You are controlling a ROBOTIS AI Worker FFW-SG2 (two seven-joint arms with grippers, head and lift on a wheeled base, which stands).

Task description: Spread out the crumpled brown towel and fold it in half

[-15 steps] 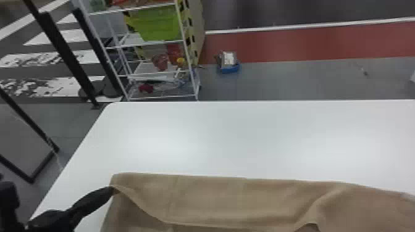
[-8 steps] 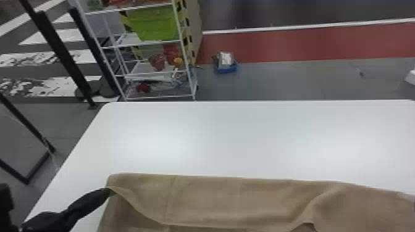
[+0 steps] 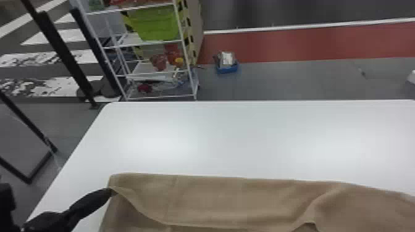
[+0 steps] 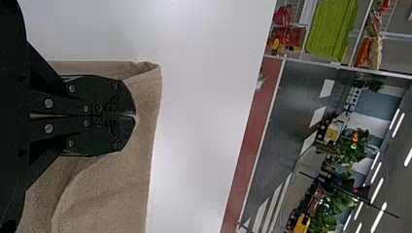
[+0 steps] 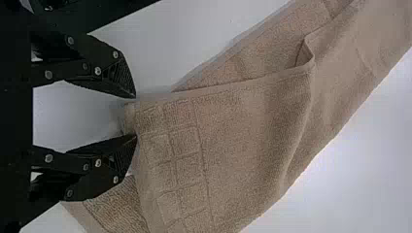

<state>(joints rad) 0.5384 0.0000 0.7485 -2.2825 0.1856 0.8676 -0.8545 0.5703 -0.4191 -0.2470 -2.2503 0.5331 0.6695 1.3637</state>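
In the head view my left gripper [image 3: 111, 192] comes in from the lower left, its tip at the left edge of the brown towel [image 3: 241, 200], which lies across the table's near side with its upper layer folded over. The left wrist view shows this left gripper [image 4: 136, 116] with both fingers together, shut on the towel [image 4: 107, 194] close to a corner. In the right wrist view my right gripper [image 5: 136, 116] stands open, fingers apart, at the edge of the towel [image 5: 243, 136] beside its squared border; a bit of edge lies between the fingertips.
The white table [image 3: 234, 138] stretches beyond the towel to its far edge. Past that stand a white wire shelf [image 3: 160, 72] with a green bin [image 3: 154, 23], and a small blue box [image 3: 227, 66] on the floor.
The head view has shifted slightly, with the shelf and table a little further left, then back. Neither the left gripper nor the towel has clearly moved against the table.
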